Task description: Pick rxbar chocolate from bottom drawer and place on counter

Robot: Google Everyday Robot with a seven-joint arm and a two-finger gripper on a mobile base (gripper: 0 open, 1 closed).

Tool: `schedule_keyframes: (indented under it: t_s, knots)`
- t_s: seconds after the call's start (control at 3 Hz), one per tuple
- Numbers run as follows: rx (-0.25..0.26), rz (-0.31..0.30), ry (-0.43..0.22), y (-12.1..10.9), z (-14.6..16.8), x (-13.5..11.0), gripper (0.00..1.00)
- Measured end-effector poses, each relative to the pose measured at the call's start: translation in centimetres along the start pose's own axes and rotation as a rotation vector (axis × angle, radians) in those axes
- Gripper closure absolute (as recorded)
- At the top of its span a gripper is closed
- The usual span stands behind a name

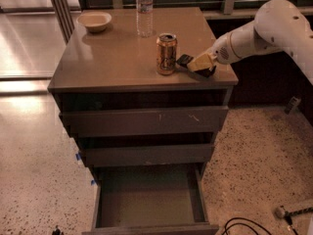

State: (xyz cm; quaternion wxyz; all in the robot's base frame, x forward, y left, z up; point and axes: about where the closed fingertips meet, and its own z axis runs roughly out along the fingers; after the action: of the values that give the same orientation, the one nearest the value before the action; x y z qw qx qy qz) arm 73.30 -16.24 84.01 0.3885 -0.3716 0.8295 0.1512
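Nearest, at 6 o'clock, the bottom drawer [146, 199] stands pulled out, and its floor shows nothing inside. Above it the middle drawer [146, 154] and top drawer [144, 122] are pushed in.

On the bench [112, 58], an orange can [166, 54] stands upright near the front edge. Just at its 3 o'clock lies the rxbar chocolate [184, 59], a dark flat shape that looks to rest on the bench top. The hand [198, 63] is right over the bar's far end, its arm reaching in from 2 o'clock. I cannot tell whether the hand is clamped on the bar or apart.

Farther back, a water bottle [144, 10] stands at 12 o'clock and a bowl [95, 21] at 10 o'clock.

The placing step seems to be in hand. Next, the hand should let go and lift straight up, clear of the can.
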Motion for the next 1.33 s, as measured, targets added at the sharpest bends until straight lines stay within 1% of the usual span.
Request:
schedule_keyframes:
  t_s: [0.33,0.67,1.33]
  knots:
    - [-0.004,0.001,-0.003,-0.01,0.65,0.21,1.00]
    - [-0.004,0.001,-0.003,0.00,0.66,0.21,0.81]
    - [-0.004,0.001,-0.003,0.00,0.67,0.21,0.34]
